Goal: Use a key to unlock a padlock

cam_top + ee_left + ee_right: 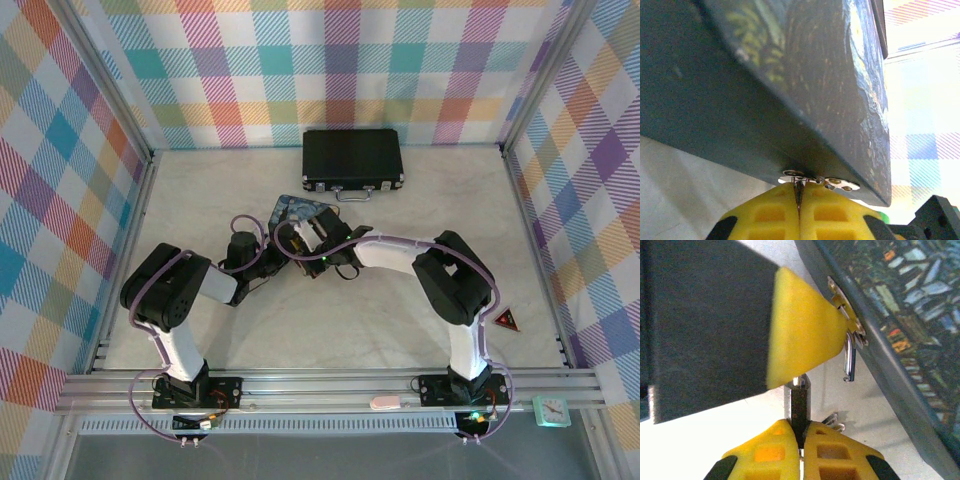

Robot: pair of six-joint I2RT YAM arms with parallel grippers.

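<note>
Right claw [801, 432], bottom centre of its wrist view, is clamped on the dark body of the padlock [799, 400]. Left claw [799, 195], bottom centre of its own view, is pinched shut on the silvery shackle [850, 360]. We see the shackle's free end hanging open beside the hasp [844, 310] of the blue tin [910, 320], upper right.

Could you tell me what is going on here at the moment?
Both arms work at the blue painted tin. The right end effector is shut on the dark body of the padlock, beside the tin's hasp. The left end effector is shut on a thin metal piece at that hasp. The hooked end of the shackle hangs free, so the lock looks open but not removed.
</note>
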